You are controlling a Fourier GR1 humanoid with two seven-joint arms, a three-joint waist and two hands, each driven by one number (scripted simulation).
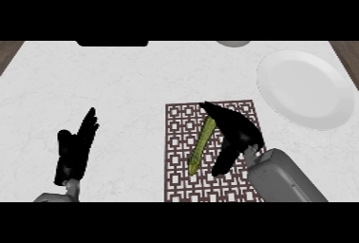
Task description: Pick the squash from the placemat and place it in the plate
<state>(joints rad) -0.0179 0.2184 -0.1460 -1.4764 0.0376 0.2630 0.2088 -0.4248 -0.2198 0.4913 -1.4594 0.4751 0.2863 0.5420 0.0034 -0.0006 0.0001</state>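
White marble counter (126, 80) carries one brown patterned placemat (214, 190) near its front edge and one white plate (305, 90) lying behind and to the right of the mat, close to its far right corner. One long green squash (202, 144) lies lengthwise on the mat, with the right hand (235, 130) spread wide just to the right of it, fingers on its right side and thumb reaching down beside its lower end. The left hand (76, 147) rests open, fingers up, well apart at the view's left.
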